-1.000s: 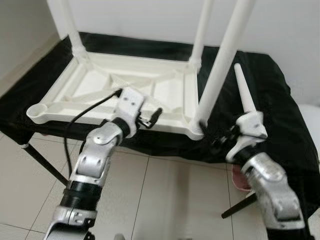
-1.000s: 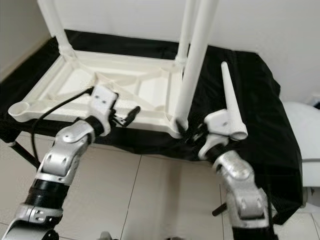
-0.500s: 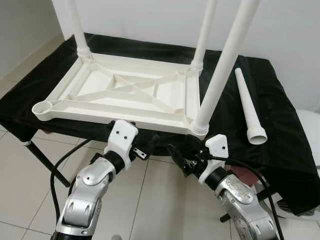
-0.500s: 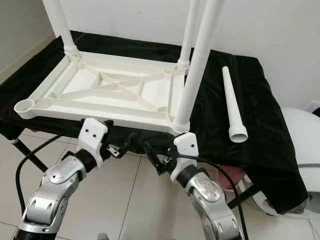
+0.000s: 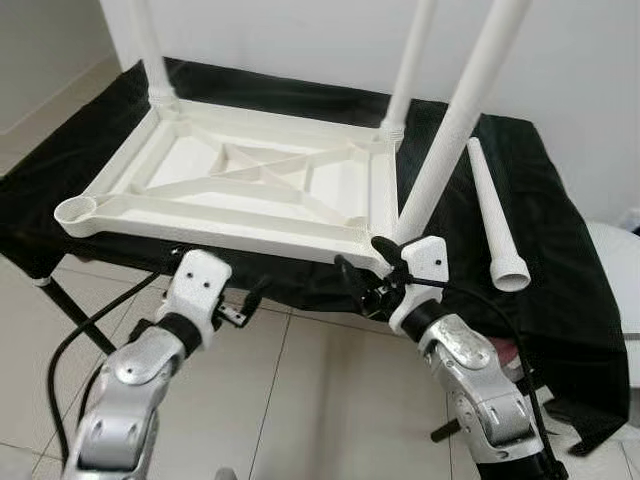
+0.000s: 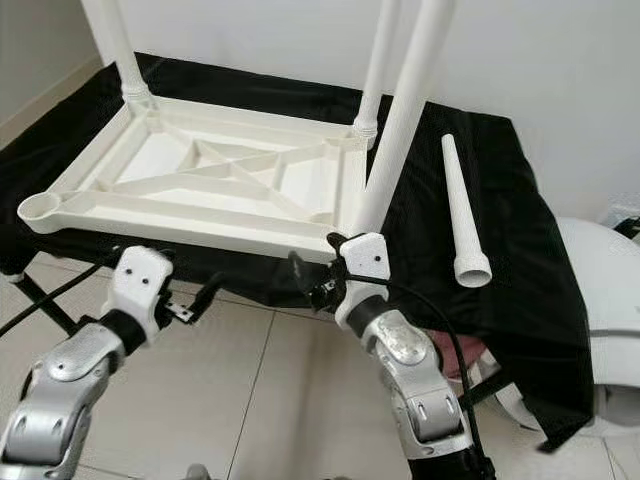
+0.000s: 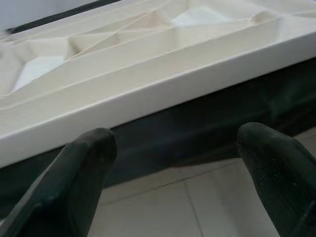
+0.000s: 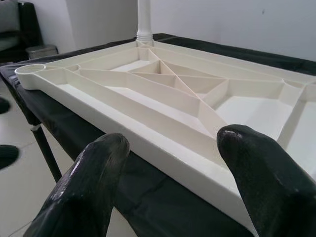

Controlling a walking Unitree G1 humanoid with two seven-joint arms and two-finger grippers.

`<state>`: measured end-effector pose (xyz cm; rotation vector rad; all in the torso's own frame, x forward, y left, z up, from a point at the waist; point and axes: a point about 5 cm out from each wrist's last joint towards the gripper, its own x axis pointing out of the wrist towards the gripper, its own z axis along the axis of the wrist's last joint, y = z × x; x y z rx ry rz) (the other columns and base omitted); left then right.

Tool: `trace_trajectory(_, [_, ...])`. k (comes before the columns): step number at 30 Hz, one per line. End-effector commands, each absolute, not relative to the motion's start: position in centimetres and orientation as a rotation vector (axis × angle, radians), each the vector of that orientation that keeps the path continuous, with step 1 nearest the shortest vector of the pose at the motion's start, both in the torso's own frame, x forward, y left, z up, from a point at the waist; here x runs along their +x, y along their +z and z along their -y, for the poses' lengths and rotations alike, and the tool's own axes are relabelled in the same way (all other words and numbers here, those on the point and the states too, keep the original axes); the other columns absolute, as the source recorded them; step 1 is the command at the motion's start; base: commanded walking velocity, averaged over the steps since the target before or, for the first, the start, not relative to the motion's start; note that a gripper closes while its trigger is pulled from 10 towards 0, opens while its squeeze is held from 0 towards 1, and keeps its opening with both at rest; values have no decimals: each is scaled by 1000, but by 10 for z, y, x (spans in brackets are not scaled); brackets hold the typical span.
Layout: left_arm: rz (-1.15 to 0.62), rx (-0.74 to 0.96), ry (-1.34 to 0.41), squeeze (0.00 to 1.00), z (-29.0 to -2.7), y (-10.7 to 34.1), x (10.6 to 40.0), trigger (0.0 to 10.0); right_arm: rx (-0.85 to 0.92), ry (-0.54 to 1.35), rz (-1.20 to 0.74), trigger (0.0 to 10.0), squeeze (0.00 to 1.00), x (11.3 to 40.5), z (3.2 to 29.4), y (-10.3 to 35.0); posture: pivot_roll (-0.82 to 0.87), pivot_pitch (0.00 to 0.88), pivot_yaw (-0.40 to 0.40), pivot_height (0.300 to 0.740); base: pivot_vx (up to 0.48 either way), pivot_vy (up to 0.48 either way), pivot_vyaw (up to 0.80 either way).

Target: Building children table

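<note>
While near the tabletop (image 5: 250, 215) edge, right gripper (image 5: 365, 268) and left gripper (image 5: 250, 300), fingers apart.

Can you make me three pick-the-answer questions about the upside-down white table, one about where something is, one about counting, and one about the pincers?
1. Where is the loose leg?
A. On the black cloth, beside the table on the robot's right
B. On the floor
C. In the left pincer

2. How many legs stand on the white table?
A. One
B. Three
C. Four

3. How is the right pincer?
A. Shut on a leg
B. Open and holding nothing
C. Shut on the cloth

Answers: 1 A, it lies on the black cloth. 2 B, three legs stand up and one corner socket is bare. 3 B, its fingers are spread near the table edge.
</note>
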<state>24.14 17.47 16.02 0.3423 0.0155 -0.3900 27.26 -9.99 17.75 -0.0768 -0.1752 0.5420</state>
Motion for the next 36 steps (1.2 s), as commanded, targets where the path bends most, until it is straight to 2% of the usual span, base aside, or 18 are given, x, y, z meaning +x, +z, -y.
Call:
trace_trajectory(1, [-6, 351, -317, 0, -180, 163, 240, 10000, -70, 545, 179, 10000, 0, 274, 101, 177, 92, 53, -79, 740, 0, 0, 0])
trace_trajectory(3, [25, 328, -251, 0, -181, 168, 249, 10000, -63, 543, 187, 10000, 0, 281, 99, 178, 105, 53, -91, 740, 0, 0, 0])
trace_trajectory(6, [25, 328, -251, 0, -181, 168, 249, 10000, -63, 543, 187, 10000, 0, 281, 99, 178, 105, 53, -91, 740, 0, 0, 0])
trace_trajectory(10, [78, 272, -166, 0, -170, 178, 268, 10000, -51, 551, 186, 10000, 0, 283, 93, 177, 110, 54, -98, 740, 0, 0, 0])
trace_trajectory(19, [77, 259, -179, 0, -163, 177, 272, 10000, -43, 554, 185, 10000, 0, 281, 90, 176, 92, 53, -82, 740, 0, 0, 0])
trace_trajectory(36, [69, 241, -186, 0, -155, 175, 281, 10000, 11, 549, 180, 10000, 0, 280, 90, 175, 84, 61, -64, 740, 0, 0, -742])
